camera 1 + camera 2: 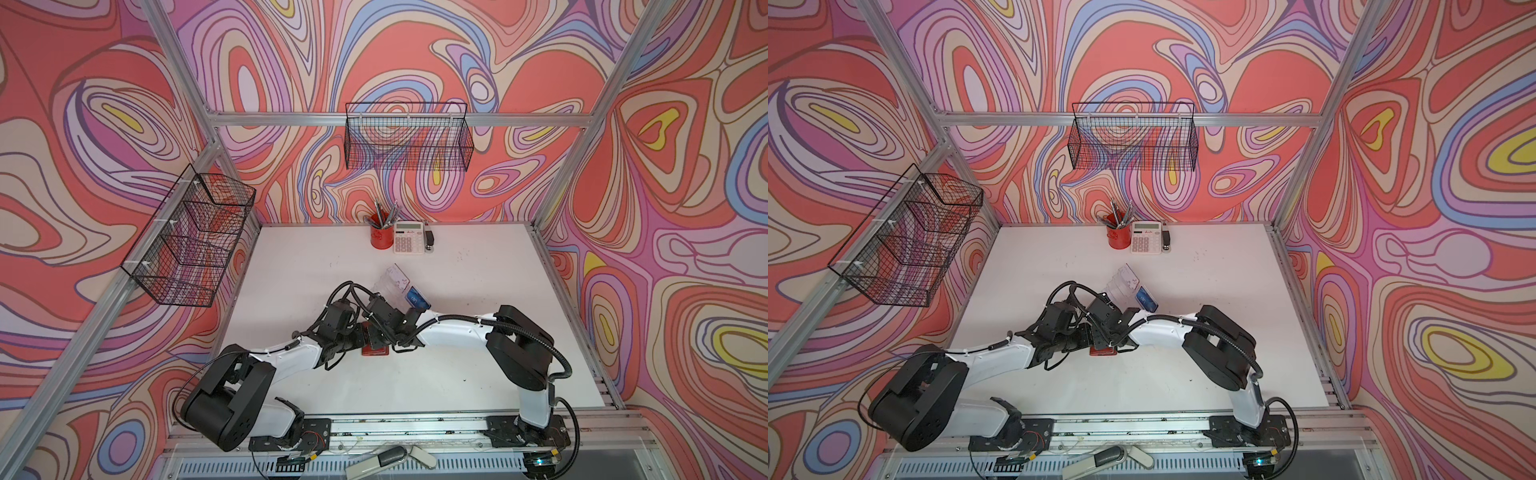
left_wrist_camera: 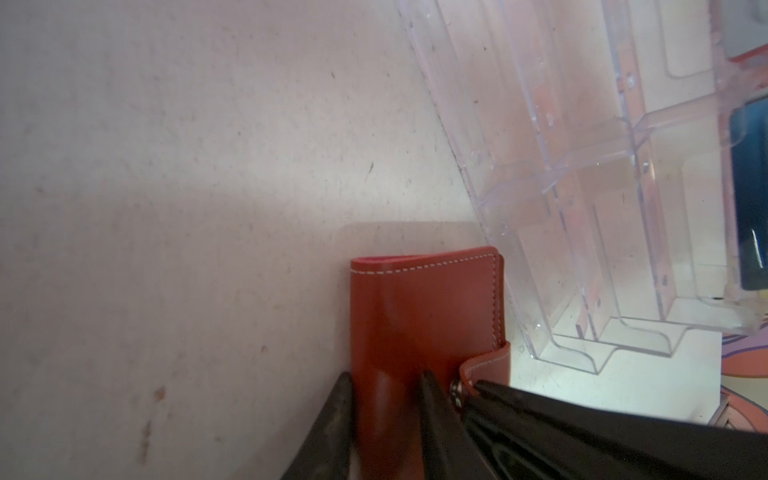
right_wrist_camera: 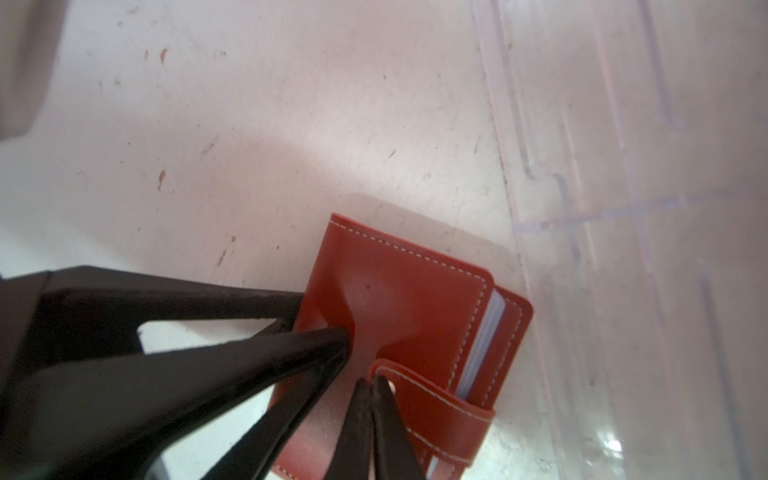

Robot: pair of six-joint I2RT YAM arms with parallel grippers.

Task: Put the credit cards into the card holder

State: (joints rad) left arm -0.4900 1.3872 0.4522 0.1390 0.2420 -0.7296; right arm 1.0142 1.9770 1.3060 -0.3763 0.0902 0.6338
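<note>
Left claw (image 2: 386, 399): you have it clamped on the red wallet (image 3: 407, 299), which lies flat on the desk (image 1: 457, 365) just beside the clear card holder (image 1: 388, 286).
Right claw (image 3: 374, 395): jaws together — pinched on the wallet's snap strap (image 3: 440, 399).
Credit cards (image 1: 417, 298): a blue one stands at the holder's low end in both top views; pale card edges (image 3: 494, 316) show inside the wallet — their colours cannot be told.
Far edge: red pen cup (image 1: 380, 237) and calculator (image 1: 408, 237) stand side by side, well apart from your claws.

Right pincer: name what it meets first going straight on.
The strap of the red wallet, at the tips of the shut right pincer; past that, probably the wallet's cover, depth unclear.
</note>
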